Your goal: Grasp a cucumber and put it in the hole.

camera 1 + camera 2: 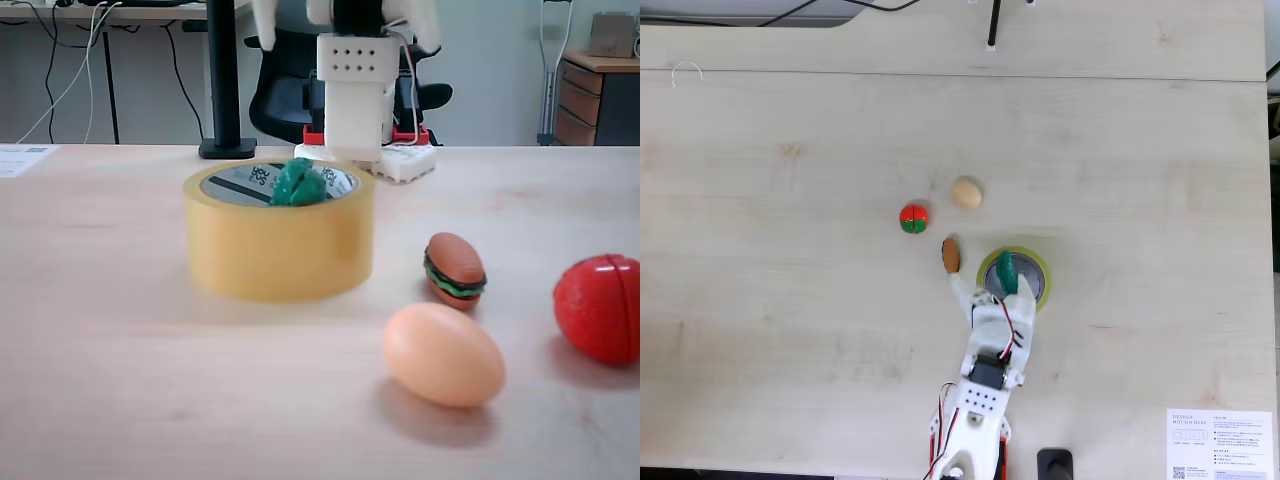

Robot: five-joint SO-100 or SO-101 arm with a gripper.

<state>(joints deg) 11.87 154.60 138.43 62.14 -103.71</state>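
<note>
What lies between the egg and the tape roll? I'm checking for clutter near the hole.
In a fixed view from above, only bare table lies between the egg and the tape roll; the toy hamburger is off to the left.

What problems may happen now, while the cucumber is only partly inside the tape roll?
1. The cucumber pokes up above the tape roll rim; if it leans on the rim it may tip outward instead of dropping into the hole.
2. The claw sits over the roll's edge; pulling back could drag or shift the roll.
3. The toy burger lies close beside the roll and claw, so a sideways move may knock it.
</note>
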